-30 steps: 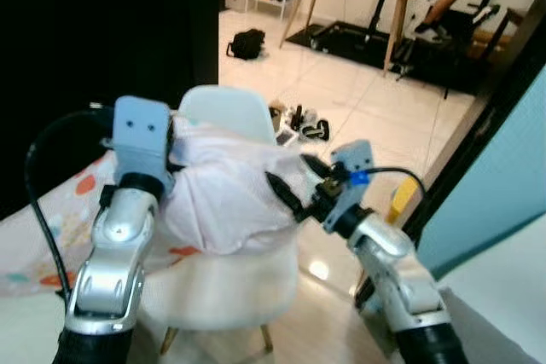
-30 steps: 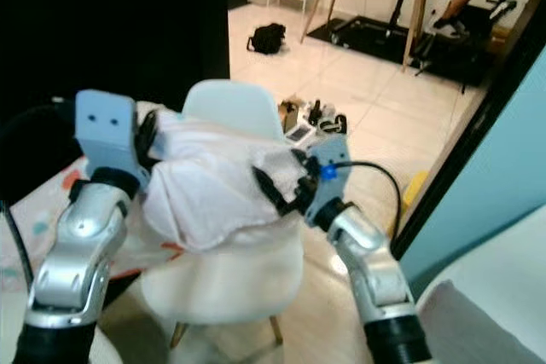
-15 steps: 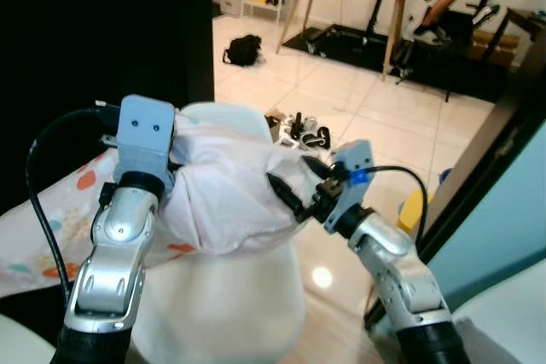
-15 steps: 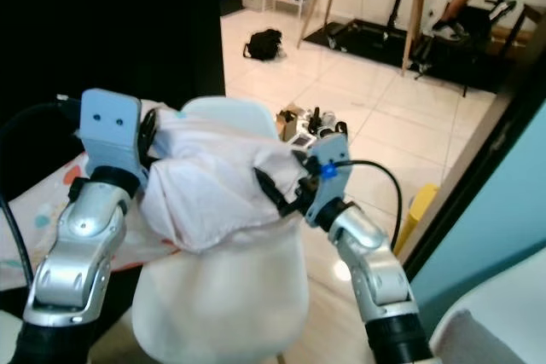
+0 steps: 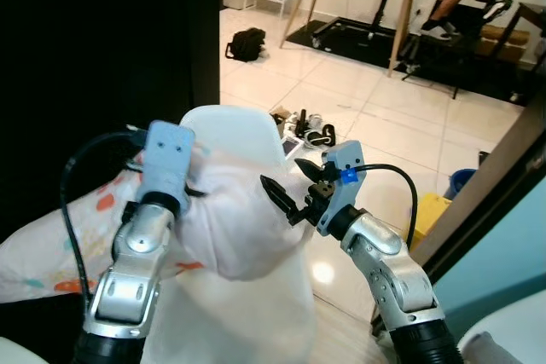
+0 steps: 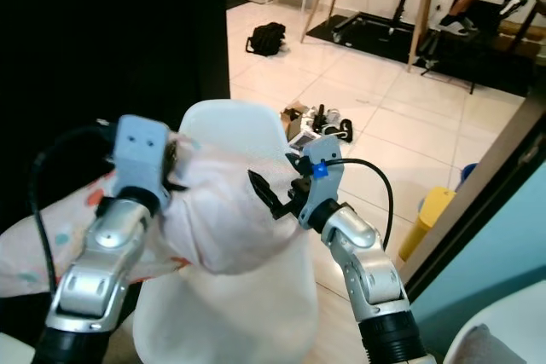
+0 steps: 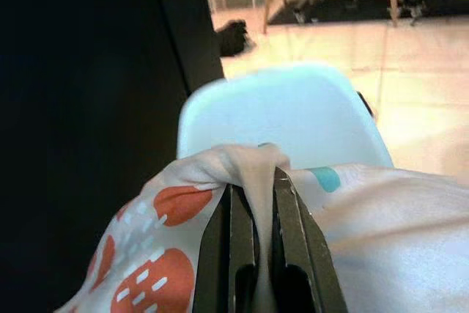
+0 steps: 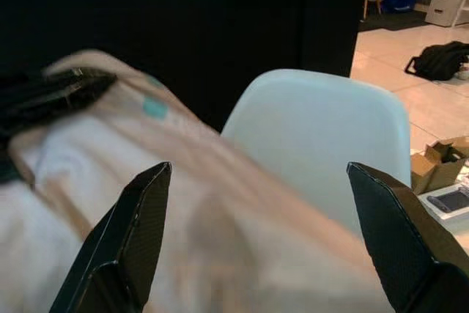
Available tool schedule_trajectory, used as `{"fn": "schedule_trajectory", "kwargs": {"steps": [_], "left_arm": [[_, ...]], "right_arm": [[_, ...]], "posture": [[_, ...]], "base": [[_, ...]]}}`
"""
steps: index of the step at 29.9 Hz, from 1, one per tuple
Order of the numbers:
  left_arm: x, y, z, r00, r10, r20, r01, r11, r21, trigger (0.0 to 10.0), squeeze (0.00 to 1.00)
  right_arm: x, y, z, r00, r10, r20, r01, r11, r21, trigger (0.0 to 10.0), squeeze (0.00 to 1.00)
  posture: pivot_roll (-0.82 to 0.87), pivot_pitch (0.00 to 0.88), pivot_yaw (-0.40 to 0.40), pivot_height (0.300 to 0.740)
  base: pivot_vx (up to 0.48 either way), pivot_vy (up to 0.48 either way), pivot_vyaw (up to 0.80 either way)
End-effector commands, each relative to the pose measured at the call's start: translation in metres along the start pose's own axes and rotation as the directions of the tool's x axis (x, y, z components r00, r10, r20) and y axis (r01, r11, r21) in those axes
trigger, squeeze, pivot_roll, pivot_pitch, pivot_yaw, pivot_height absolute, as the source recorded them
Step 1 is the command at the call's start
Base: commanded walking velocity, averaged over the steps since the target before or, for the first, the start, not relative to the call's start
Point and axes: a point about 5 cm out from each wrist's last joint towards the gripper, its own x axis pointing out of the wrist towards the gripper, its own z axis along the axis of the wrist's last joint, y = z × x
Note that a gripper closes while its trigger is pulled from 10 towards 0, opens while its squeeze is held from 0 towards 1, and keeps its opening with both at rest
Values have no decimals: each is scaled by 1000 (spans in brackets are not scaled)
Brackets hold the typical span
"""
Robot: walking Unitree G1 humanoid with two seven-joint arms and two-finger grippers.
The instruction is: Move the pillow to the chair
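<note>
Left wrist view: left claw (image 7: 256,196) pinches the pillow (image 5: 243,228), which lies left-right over the white chair (image 5: 239,130); right claw (image 5: 290,189) spread wide.

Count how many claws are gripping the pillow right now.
1. The left claw is shut on a fold of the pillow over the chair. The right claw is open, fingers spread beside the pillow, not pinching it.

Pillow (image 5: 239,228) lies on white chair (image 5: 235,125), right hand (image 5: 288,196) spread beside it.
</note>
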Motion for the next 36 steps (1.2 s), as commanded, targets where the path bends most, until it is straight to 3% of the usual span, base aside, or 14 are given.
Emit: {"fn": "schedule_trajectory", "kwargs": {"steps": [1, 11, 12, 19, 23, 27, 29, 32, 35, 36], "left_arm": [[2, -4, 0, 1000, -1, -10, 1, 1000, 15, 10000, 0], [4, -8, 1, 1000, -18, -4, 18, 999, 32, 10000, 0], [5, -13, 5, 1000, -28, 12, 29, 1000, -10, 10000, 0], [10, -15, 9, 1000, 6, 11, -5, 995, -102, 10000, 0], [14, -13, 16, 999, 32, 26, -26, 975, -222, 10000, 0], [18, -14, 24, 998, 41, 44, -27, 960, -278, 10000, 0], [22, -20, 34, 997, 37, 64, -16, 957, -291, 10000, 0], [24, -40, 44, 993, -57, 108, 90, 938, -334, 10000, 0], [23, -46, 46, 990, -83, 116, 118, 934, -338, 10000, 0], [20, -56, 49, 982, -127, 137, 167, 925, -342, 10000, 0]], "right_arm": [[-1, -1, -3, 999, -3, -33, 3, 1000, 1, 10000, 0], [0, -4, -9, 994, -23, -107, 22, 1000, -16, 10000, 0], [0, -7, -8, 992, -53, -112, 50, 998, -29, 10000, 0], [0, -11, -7, 990, -85, -113, 80, 996, -50, 10000, 0], [0, -14, -5, 987, -111, -114, 103, 992, -72, 10000, 0], [0, -17, -5, 984, -130, -122, 119, 989, -89, 10000, 0], [0, -19, -5, 981, -140, -133, 128, 987, -98, 10000, 0], [0, -18, -6, 981, -139, -136, 125, 987, -103, 10000, 0], [0, -17, -6, 981, -139, -136, 125, 987, -105, 10000, 0], [0, -17, -5, 981, -139, -135, 126, 986, -106, 10000, 0]], "posture": [[-17, 0, -72, 740], [-17, 0, -70, 740], [-19, 0, -68, 730], [-16, 0, -70, 705], [-20, 0, -70, 690], [-21, 0, -69, 680], [-22, 0, -67, 670], [-25, 0, -66, 655], [-25, 0, -66, 650], [-25, 0, -66, 645]], "base": [[0, 0, 0], [0, 0, 0], [0, 0, 0], [0, 0, 0], [0, 0, 0], [0, 0, 0], [0, 0, 0], [0, 0, 0], [0, 0, 0], [0, 0, 0]]}}
